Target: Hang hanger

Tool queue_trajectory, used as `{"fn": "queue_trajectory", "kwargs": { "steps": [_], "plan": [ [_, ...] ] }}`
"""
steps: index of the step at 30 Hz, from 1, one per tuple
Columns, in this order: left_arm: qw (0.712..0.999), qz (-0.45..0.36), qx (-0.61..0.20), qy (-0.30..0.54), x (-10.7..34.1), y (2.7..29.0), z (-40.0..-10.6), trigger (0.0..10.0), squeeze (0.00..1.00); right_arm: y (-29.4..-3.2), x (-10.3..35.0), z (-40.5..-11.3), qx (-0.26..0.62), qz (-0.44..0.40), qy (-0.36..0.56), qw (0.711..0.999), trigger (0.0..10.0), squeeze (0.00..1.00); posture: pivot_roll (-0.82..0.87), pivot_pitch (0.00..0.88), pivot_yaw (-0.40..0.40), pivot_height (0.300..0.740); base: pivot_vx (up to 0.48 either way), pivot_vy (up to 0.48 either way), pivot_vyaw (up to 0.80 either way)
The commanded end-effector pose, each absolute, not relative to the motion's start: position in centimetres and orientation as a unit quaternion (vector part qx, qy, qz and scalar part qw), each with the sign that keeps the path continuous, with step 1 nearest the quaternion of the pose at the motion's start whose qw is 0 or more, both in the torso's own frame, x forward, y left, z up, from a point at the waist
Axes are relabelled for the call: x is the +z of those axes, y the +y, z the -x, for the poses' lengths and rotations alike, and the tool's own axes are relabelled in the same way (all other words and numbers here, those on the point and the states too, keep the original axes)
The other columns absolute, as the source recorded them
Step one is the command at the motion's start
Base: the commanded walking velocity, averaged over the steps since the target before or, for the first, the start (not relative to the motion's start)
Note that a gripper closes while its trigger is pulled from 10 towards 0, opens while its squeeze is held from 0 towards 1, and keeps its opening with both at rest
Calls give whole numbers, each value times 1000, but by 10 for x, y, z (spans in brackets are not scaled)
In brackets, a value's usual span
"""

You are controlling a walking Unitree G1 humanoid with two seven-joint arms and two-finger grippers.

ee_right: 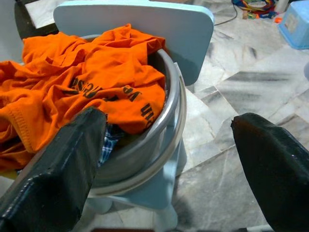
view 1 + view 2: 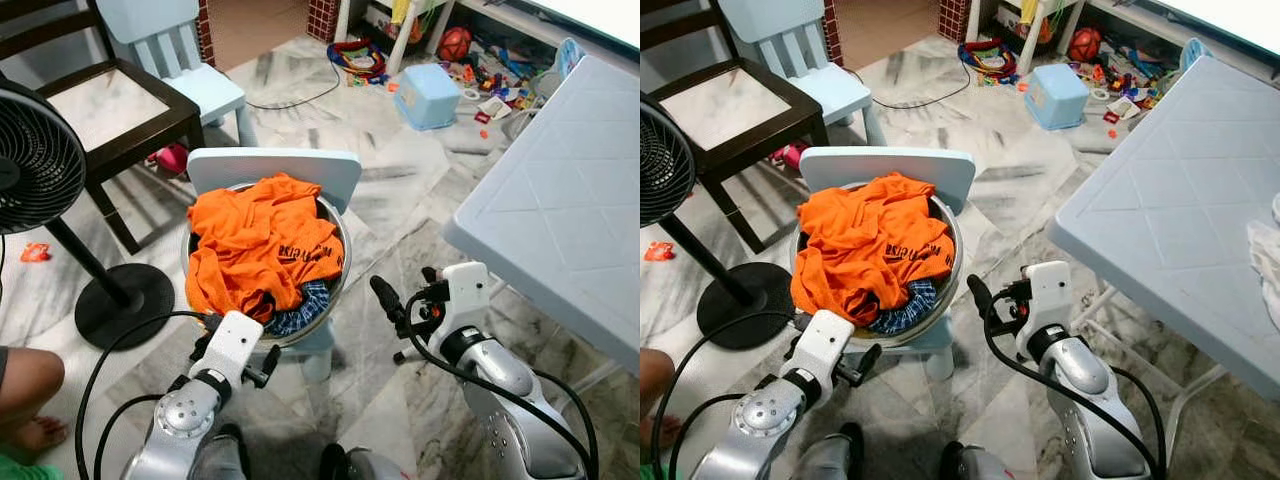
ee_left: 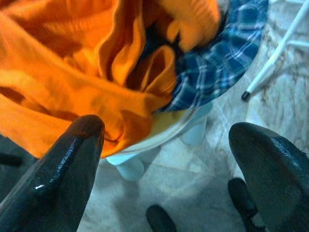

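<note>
An orange shirt (image 2: 260,245) is heaped in a metal basin (image 2: 343,262), over a blue plaid cloth (image 2: 305,305). The basin stands on a small light-blue chair (image 2: 275,168). My left gripper (image 3: 166,128) is open at the basin's near rim, close under the hanging orange cloth (image 3: 72,82) and the plaid cloth (image 3: 217,63), with nothing between its fingers. My right gripper (image 1: 166,121) is open and empty a little to the right of the basin (image 1: 166,116), level with its rim. No hanger can be made out.
A black standing fan (image 2: 30,165) with a round base (image 2: 125,305) is at the left. Behind it are a dark wooden chair (image 2: 110,110) and a light-blue chair (image 2: 180,50). A light-blue table (image 2: 560,210) is at the right. Toys and a blue box (image 2: 428,95) lie far back. A person's foot (image 2: 30,432) is at lower left.
</note>
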State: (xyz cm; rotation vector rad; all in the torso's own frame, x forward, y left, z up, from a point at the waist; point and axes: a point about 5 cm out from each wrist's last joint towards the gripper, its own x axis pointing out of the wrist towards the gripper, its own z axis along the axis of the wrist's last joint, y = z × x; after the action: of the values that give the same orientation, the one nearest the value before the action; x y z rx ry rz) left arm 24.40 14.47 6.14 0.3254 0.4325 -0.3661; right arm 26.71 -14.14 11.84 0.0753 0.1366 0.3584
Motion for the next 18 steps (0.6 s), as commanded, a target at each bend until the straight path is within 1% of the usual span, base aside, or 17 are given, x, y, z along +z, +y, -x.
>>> {"fn": "queue_trajectory", "kwargs": {
  "steps": [1,4,5,6,7,8,9,18],
  "plan": [
    [941,-158,-190,231,55,146,-245,10000,1000,-148,118,-263,173,-35,73,982,10000,0,55,205,-103,740,0,0,0],
    [939,-164,-193,234,51,146,-250,10000,1000,-150,117,-262,169,-34,73,982,10000,0,47,204,-101,740,0,0,0],
    [938,-169,-192,232,50,146,-256,10000,200,-150,118,-262,168,-33,72,983,10000,0,39,206,-99,740,0,0,0],
    [939,-172,-190,231,49,146,-257,10000,200,-150,119,-262,168,-33,72,983,10000,0,37,206,-99,740,0,0,0],
    [939,-171,-189,230,49,146,-259,10000,0,-150,119,-262,167,-33,71,983,10000,0,35,207,-99,740,0,0,0],
    [939,-168,-192,230,48,146,-260,10000,0,-150,119,-262,167,-32,71,983,10000,0,35,207,-99,740,0,0,0],
    [940,-157,-192,233,45,145,-263,0,0,-151,118,-260,168,-32,73,983,10000,0,35,207,-99,740,0,0,0],
    [940,-163,-187,236,38,148,-268,0,0,-154,119,-259,164,-27,73,983,10000,0,25,208,-96,740,0,0,0]
  ]
}}
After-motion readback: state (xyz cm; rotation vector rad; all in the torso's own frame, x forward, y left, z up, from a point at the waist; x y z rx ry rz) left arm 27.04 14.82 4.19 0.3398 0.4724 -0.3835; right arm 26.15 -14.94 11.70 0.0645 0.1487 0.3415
